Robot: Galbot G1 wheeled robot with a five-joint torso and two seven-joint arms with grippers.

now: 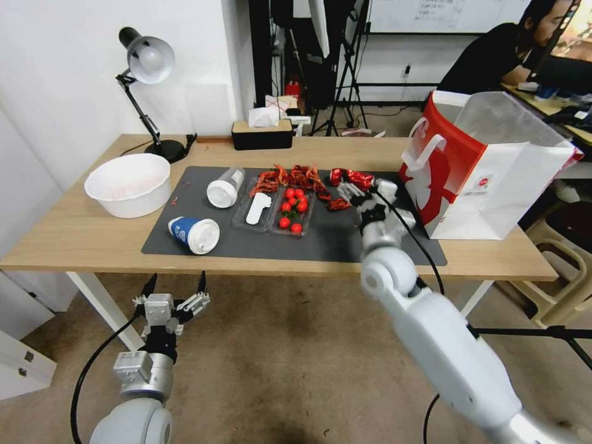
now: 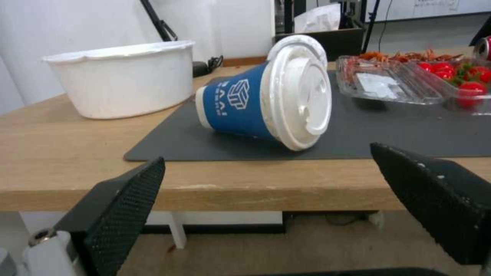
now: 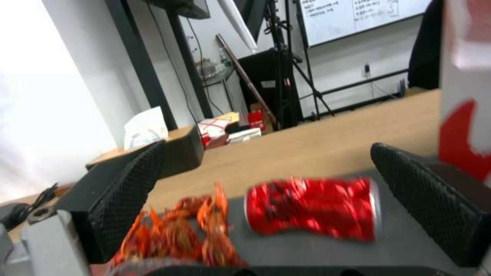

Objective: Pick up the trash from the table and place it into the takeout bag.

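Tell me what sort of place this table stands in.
Probably a lab or office workroom, not a dining room: a whiteboard hangs on the far wall, tripod stands crowd the background, and a desk lamp sits on the light-wood table beside staged food litter.

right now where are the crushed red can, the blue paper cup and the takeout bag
crushed red can (image 3: 312, 212), right wrist view, dented side
blue white-lidded paper cup (image 2: 236, 102), left wrist view, blue wall
red and white paper takeout bag (image 1: 515, 194), head view, white panel

Crushed red can unblocked; crayfish shells beside, takeout bag near
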